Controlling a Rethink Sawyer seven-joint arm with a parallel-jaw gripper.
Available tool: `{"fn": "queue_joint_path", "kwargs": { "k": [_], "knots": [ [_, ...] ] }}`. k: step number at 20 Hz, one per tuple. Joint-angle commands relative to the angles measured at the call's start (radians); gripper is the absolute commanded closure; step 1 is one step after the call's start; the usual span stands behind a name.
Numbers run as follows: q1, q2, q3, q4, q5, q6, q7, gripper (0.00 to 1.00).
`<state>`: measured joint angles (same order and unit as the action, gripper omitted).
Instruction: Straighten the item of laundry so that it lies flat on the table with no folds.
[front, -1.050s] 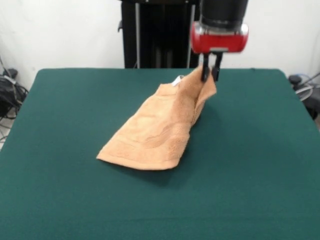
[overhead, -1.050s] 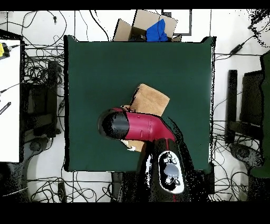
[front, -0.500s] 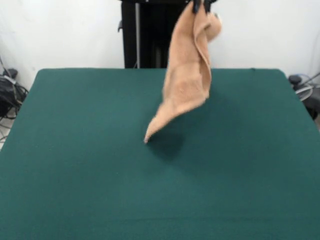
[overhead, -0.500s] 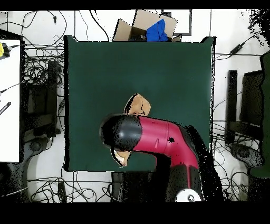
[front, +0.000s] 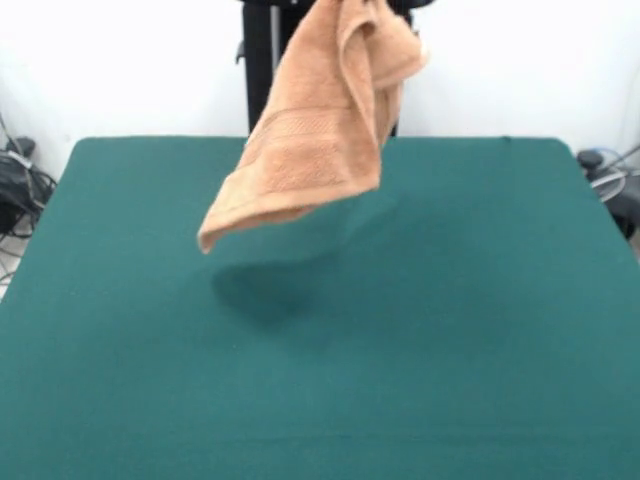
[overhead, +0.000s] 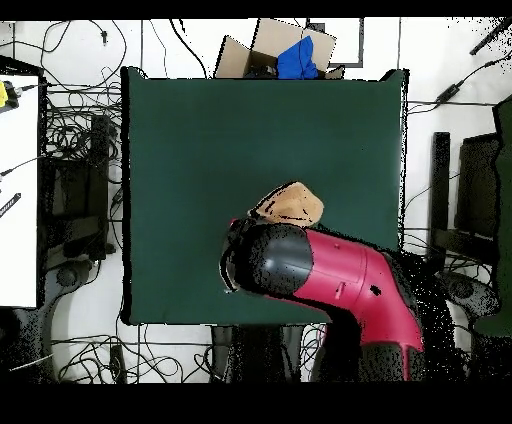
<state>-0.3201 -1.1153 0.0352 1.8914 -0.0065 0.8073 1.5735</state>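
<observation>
Overhead, towel (front: 315, 135) dangling clear of green table (front: 480, 330), bunched, arm (overhead: 330, 275) above, fingers' state untellable

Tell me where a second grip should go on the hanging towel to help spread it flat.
Take the lowest free corner of the towel, coming from the open side at the picture's left in the front view. The cloth hangs bunched from its top edge, clear of the table, and fans down to that corner, so pulling it away from the held end should open the folds.

The dark green table (front: 480, 330) carries only the hanging towel's (front: 320, 130) shadow.
</observation>
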Motion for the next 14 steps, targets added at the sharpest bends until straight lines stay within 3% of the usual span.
{"fn": "queue_joint_path", "kwargs": {
  "k": [1, 5, 10, 14],
  "knots": [
    [-0.011, 0.170, 0.084, 0.090, -0.015, -0.205, 0.076, 1.00],
    [-0.010, 0.217, 0.073, 0.038, -0.057, -0.214, 0.057, 1.00],
    [0.003, 0.327, 0.067, -0.011, -0.084, -0.317, 0.073, 1.00],
    [0.017, 0.357, 0.061, -0.023, -0.083, -0.347, 0.081, 1.00]
  ]
}}
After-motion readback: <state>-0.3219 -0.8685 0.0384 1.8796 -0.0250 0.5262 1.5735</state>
